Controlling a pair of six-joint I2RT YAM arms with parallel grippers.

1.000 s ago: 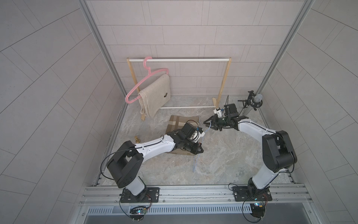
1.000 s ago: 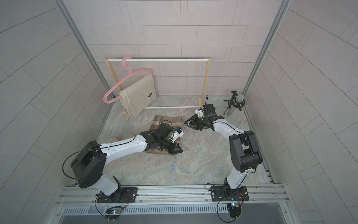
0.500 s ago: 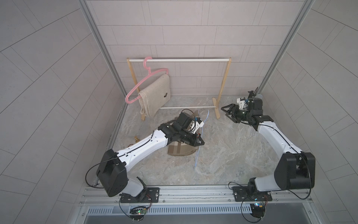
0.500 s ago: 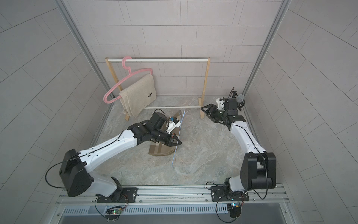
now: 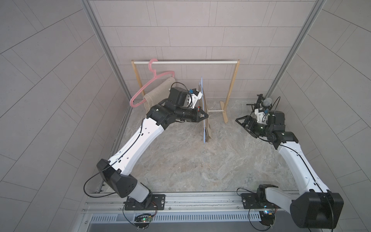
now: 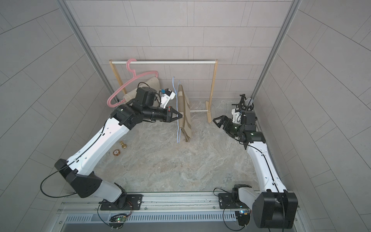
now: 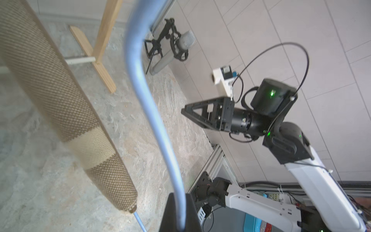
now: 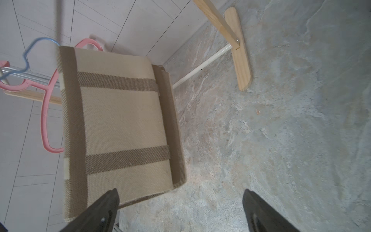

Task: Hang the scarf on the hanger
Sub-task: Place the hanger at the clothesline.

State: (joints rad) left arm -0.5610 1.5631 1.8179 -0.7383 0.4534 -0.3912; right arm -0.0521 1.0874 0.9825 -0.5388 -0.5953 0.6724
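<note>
Left gripper (image 5: 206, 116): closed tight on the blue hanger (image 7: 138, 78), gripping its thin bar, raised in front of the rack (image 5: 184, 62).
Blue hanger: stands on edge in both top views, hook end toward the back wall, under the rack's rail and not hooked on it.
Scarf (image 8: 120, 120): tan with darker bands, folded over the blue hanger and draped down the side facing the right arm. It lies between the two grippers in both top views. Whether its lower edge meets the floor (image 5: 180, 160) cannot be told.
Right gripper (image 8: 180, 190): jaws spread wide, holding nothing, well apart from the scarf and pointed at it, near the right wall.
Pink hanger (image 5: 160, 75): hooked on the rail's left end, tilted, a beige cloth (image 5: 158, 90) over its bar, just behind the left wrist.
Mic (image 5: 266, 102): in the back right corner, behind the right gripper.
</note>
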